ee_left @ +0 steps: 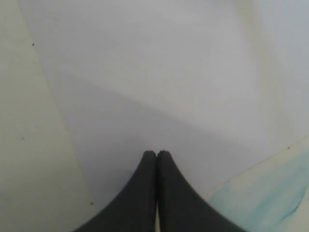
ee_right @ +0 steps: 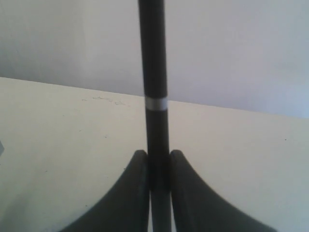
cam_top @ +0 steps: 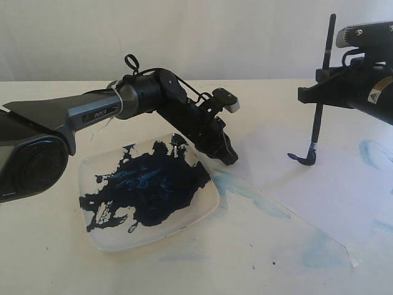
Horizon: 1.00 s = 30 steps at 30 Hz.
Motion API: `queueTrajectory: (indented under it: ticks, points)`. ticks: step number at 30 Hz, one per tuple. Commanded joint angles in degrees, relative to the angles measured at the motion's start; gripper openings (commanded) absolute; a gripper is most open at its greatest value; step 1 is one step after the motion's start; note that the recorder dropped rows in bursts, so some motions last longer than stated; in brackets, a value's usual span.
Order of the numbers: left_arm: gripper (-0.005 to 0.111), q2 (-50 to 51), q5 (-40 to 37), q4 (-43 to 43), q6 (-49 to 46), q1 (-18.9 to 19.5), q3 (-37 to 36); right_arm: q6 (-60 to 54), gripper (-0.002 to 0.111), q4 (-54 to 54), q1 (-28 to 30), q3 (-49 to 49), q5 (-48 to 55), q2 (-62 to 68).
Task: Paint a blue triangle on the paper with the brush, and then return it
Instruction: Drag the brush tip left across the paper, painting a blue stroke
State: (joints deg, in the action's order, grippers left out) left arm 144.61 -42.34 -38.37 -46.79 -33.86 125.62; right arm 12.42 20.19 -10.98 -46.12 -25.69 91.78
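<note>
The right gripper [ee_right: 158,166] is clamped on the long thin black brush [cam_top: 317,126], which stands upright with its tip touching the large whitish paper sheet [cam_top: 319,190]. Only one short dark-blue stroke [cam_top: 297,158] is visible, so I judge the triangle just begun; returning the brush is not yet done. The left gripper [ee_left: 157,155], jaws pressed together and holding nothing, is over the paper's edge.

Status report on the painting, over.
Left end effector shut, low over paper corner. Right end effector shut on brush, upright, tip on paper. Only a short blue stroke done. Nothing in the way.
</note>
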Motion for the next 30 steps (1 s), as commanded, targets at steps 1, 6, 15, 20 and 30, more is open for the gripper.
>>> queueTrajectory:
  ticks: [1,6,15,20,30]
  points:
    - [0.000,-0.07,-0.90,-0.14,0.40,0.06,0.17,-0.82,0.000,0.37,0.36,-0.07,2.01,-0.37]
    - [0.000,-0.07,-0.90,-0.14,0.40,0.06,0.17,-0.82,0.000,0.37,0.36,-0.07,2.00,-0.47]
    - [0.000,-0.07,-1.02,-0.14,0.40,0.06,0.17,-2.13,0.000,-0.05,0.36,-0.07,3.03,-3.10]
    - [0.000,-0.07,-1.02,-0.14,0.40,0.06,0.17,-2.13,0.000,-0.21,0.76,-0.07,5.02,-3.80]
    - [0.000,-0.07,-1.25,-0.14,0.40,0.06,0.17,-2.13,0.000,-0.20,1.33,-0.07,8.11,-5.44]
